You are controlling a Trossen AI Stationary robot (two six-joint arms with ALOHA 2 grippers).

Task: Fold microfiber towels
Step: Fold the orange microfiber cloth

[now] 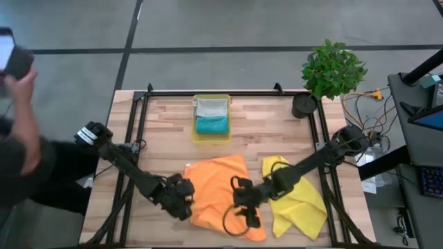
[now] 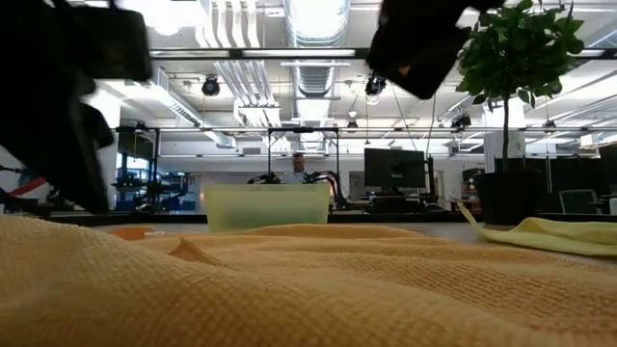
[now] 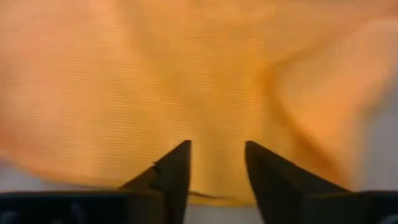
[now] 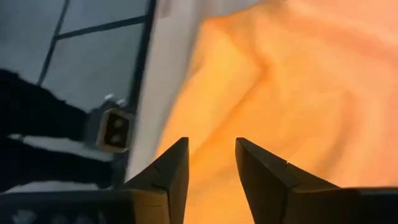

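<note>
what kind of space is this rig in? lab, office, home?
Looks like an open robotics lab or workshop: exposed ceiling ducts, benches with a monitor behind the table, and a cabled equipment desk beside it.

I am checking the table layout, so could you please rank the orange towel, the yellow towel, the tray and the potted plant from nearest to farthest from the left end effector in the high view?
From the left end effector, at the table's near left:
1. Orange towel, right beside it, centre front.
2. Tray, at the back centre.
3. Yellow towel, front right.
4. Potted plant, far right corner.
</note>
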